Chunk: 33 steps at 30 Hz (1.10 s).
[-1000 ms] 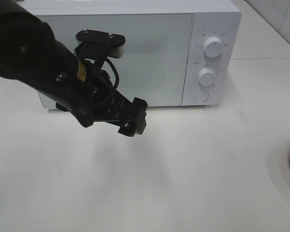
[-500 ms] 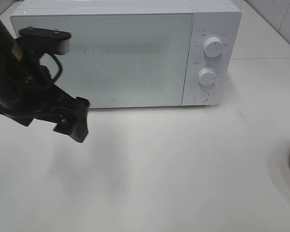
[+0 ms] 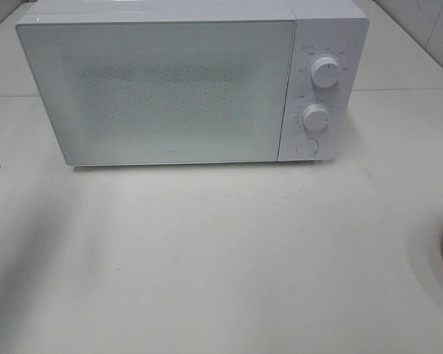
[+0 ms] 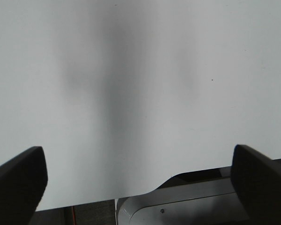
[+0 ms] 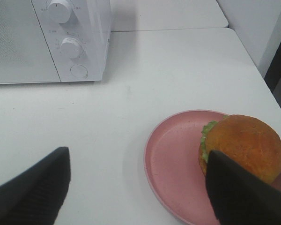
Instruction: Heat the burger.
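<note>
The left gripper (image 4: 139, 187) is held wide open over bare white table (image 3: 229, 258), nothing between its jaws. The white microwave (image 3: 184, 81) is seen shut at the back. At the right, the burger (image 5: 242, 147) is found on the pink plate (image 5: 173, 164), framed by the right gripper (image 5: 140, 187), spread open, empty.

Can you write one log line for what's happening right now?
microwave: door shut | burger: on pink plate | left gripper: open, empty | right gripper: open, empty
</note>
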Available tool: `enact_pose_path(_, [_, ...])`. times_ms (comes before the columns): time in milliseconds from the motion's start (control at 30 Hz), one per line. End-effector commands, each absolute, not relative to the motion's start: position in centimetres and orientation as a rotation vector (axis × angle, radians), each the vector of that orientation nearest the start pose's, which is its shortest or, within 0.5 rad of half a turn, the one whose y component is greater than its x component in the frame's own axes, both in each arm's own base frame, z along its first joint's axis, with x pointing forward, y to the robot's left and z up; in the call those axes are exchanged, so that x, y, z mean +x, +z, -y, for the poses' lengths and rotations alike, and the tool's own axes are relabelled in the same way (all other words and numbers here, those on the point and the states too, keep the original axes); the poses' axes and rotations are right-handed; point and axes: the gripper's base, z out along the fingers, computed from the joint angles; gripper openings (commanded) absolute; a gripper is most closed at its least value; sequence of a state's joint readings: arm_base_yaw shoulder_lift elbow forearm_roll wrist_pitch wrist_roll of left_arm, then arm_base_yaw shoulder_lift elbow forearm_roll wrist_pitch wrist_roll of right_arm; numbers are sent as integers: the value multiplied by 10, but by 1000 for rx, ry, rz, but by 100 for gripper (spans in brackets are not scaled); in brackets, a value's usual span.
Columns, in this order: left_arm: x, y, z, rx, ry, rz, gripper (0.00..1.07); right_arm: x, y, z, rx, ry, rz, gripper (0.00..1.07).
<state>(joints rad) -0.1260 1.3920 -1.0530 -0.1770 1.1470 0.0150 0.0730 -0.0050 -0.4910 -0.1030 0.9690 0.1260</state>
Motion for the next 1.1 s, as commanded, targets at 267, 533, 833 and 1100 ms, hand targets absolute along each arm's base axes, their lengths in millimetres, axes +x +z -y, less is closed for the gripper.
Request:
enact_pose_path(267, [180,296,24,42,-250,-2867,100,-4,283,8,43,-1,-1920,76])
enact_pose_path(533, [116,294,18,66,-201,-2736,100,-4,283,8,43,-1,-1920,76])
enact_pose_path(833, [63,280,14,78,-184,-2578,100,-4,283,8,43,-1,-1920,76])
enact_pose_path(1100, [26,285,11,85,-170,-2318,100,-4,283,8,43,-1,-1920,76])
